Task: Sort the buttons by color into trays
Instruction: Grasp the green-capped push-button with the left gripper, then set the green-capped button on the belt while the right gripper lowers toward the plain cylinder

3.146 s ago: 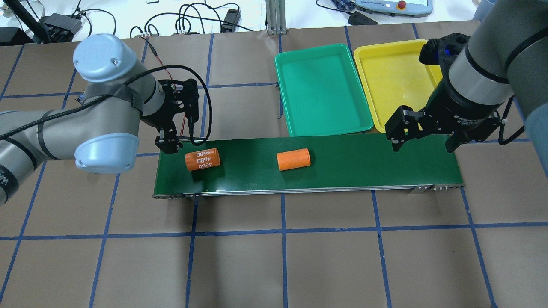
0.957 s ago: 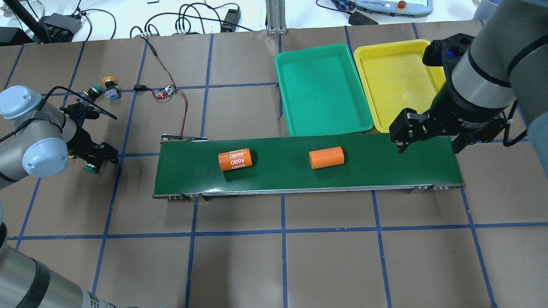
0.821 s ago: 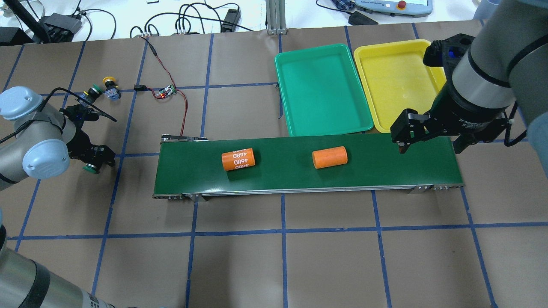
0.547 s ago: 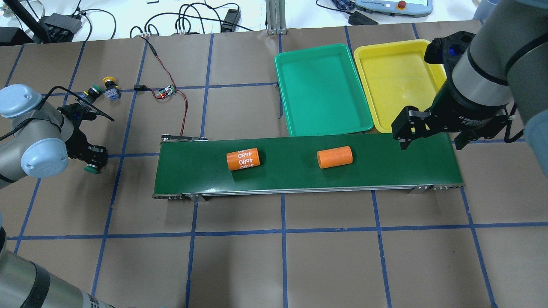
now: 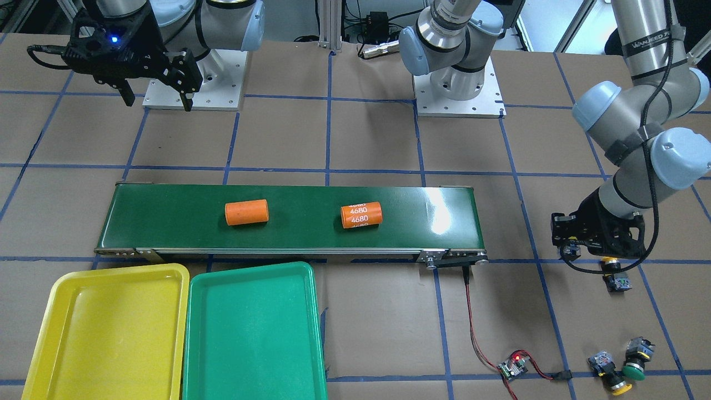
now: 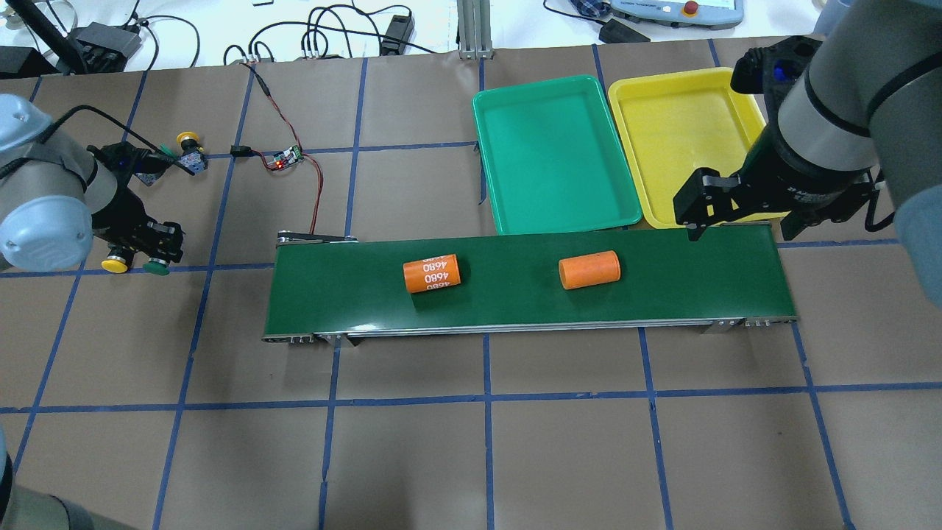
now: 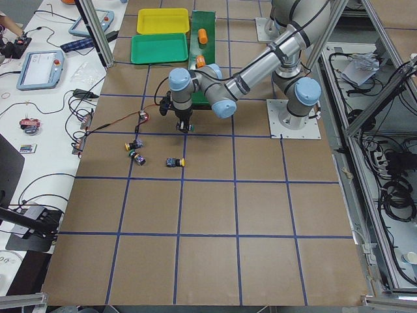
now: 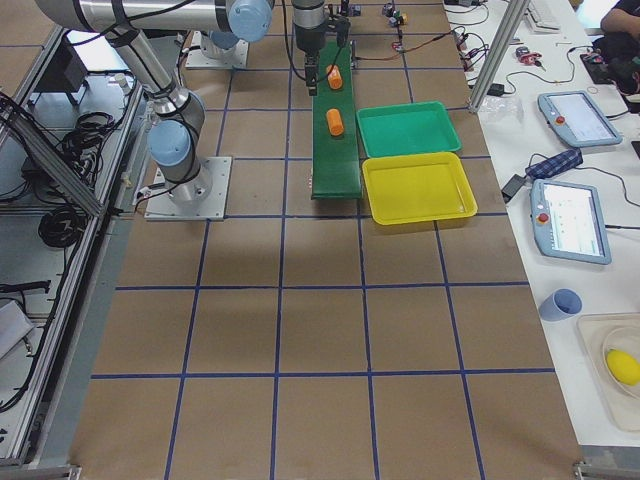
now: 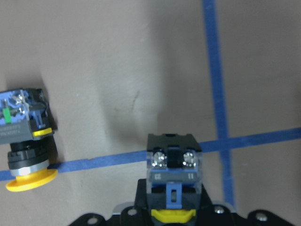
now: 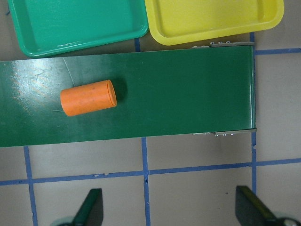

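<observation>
There's the green-capped push-button switch [image 6: 156, 267], black-bodied hard plastic, out on the robot's left and well apart from the dark-green conveyor belt [image 6: 515, 294]. It looks light and rigid. The squared body looks the safest place to take hold, as the round mushroom cap would probably slip. The left gripper [image 6: 151, 254] is pinched onto it, the body poking forward in the wrist view and the cap jutting sideways. Just beside it, a yellow-capped push-button switch [image 9: 26, 141] lies on its side on the brown paper. Across the table, the right gripper [image 6: 739, 228] hangs spread wide and empty over the belt's far end, near the yellow plastic tray [image 6: 677, 132] and the green plastic tray [image 6: 552, 147].
</observation>
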`<action>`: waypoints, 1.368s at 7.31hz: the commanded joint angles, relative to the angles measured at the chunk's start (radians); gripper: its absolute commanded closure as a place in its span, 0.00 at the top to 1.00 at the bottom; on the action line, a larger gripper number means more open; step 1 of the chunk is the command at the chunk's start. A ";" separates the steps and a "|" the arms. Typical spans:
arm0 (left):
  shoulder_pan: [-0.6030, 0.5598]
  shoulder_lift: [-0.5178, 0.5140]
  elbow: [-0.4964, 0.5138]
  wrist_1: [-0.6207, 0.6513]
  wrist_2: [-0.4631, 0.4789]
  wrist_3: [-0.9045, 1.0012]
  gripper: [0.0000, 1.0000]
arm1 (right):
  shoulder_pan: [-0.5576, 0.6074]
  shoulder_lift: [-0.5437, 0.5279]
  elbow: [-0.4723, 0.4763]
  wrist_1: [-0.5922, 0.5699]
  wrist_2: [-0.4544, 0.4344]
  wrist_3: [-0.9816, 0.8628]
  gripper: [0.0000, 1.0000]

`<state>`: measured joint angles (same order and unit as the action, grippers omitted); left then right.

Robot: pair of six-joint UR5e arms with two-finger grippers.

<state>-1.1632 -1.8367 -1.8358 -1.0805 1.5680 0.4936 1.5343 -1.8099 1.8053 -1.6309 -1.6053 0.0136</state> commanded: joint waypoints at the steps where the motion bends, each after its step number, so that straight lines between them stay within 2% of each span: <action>1: -0.166 0.085 0.003 -0.120 -0.083 -0.233 0.05 | 0.003 -0.025 0.006 0.019 0.010 -0.003 1.00; 4: -0.311 0.132 -0.117 -0.098 -0.135 -0.488 0.05 | 0.003 -0.022 0.009 0.017 0.012 0.005 1.00; 5: -0.369 0.117 -0.117 -0.066 -0.125 -0.513 0.05 | 0.003 -0.026 0.008 0.034 0.010 0.008 1.00; 7: -0.394 0.093 -0.132 -0.024 -0.131 -0.552 0.08 | 0.003 -0.042 0.009 0.084 0.008 -0.001 1.00; 8: -0.404 0.085 -0.151 -0.027 -0.125 -0.587 0.22 | 0.003 -0.046 0.009 0.104 0.012 -0.001 1.00; 9: -0.411 0.086 -0.180 -0.015 -0.125 -0.590 0.49 | 0.003 -0.046 0.009 0.108 0.009 -0.001 1.00; 10: -0.412 0.088 -0.189 0.034 -0.125 -0.589 0.96 | 0.003 -0.045 0.009 0.106 0.008 0.000 1.00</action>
<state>-1.5701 -1.7486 -2.0053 -1.0876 1.4430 -0.0893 1.5371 -1.8547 1.8147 -1.5287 -1.5961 0.0127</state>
